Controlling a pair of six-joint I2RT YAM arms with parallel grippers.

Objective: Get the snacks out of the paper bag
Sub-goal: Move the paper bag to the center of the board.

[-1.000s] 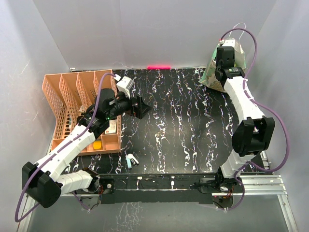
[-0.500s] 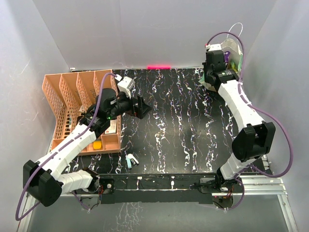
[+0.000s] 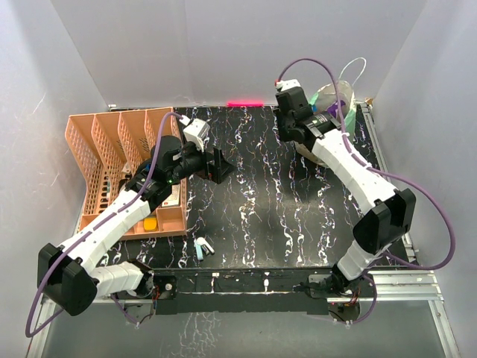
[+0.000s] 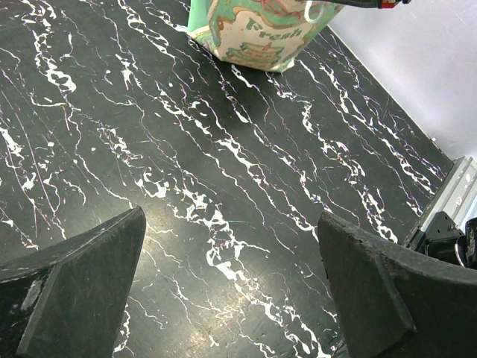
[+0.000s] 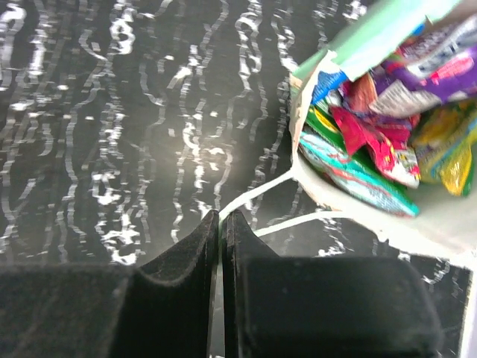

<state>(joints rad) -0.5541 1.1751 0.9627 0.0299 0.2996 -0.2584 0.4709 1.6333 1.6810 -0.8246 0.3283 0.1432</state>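
Observation:
The cream paper bag [image 3: 332, 104] with green print hangs tilted at the back right; it also shows in the left wrist view [image 4: 261, 33]. My right gripper [image 5: 221, 216] is shut on the bag's white string handle [image 5: 257, 190]. In the right wrist view the bag's mouth [image 5: 350, 56] is open toward the camera, with several snacks [image 5: 387, 142] inside: purple, red, green, teal, yellow. In the top view my right gripper [image 3: 291, 128] is left of the bag. My left gripper [image 3: 220, 165] is open and empty above the table, its fingers [image 4: 74, 291] wide apart.
An orange slotted tray [image 3: 112, 160] stands at the left, holding a yellow item [image 3: 150, 224]. A small teal and white object [image 3: 201, 247] lies near the front edge. White walls close the back and sides. A metal rail [image 3: 406, 280] runs along the front right.
My right gripper has swung left and down from the far right corner, pulling the bag by its handle so it tips and its mouth shows. The left arm has barely moved.

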